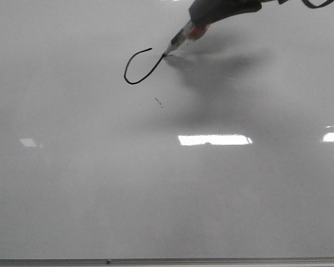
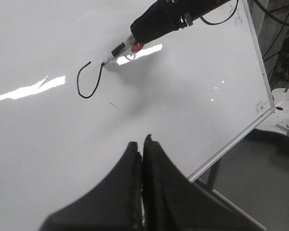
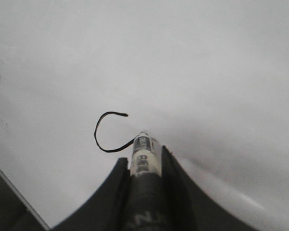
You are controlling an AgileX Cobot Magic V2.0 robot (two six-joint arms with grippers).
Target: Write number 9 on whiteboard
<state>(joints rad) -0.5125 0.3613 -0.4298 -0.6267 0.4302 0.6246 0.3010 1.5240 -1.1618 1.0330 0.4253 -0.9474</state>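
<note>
One stroke down: number 9 (image 1: pixel 138 68) open loop on whiteboard (image 1: pixel 167 194). My right end effector (image 3: pixel 145 166) clamps marker (image 1: pixel 181 39), tip at loop's right end, tail undrawn. Left end effector (image 2: pixel 142 149) closed, idle, farther off.

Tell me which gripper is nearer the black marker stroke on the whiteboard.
Right. The right gripper holds the marker, whose tip touches the stroke on the whiteboard. The left gripper is shut, well away from it.

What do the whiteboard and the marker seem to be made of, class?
The whiteboard: a glossy, smooth coated panel, judging by its sharp light reflections; its frame looks like pale metal. The marker: probably plastic, with a pale printed barrel.
</note>
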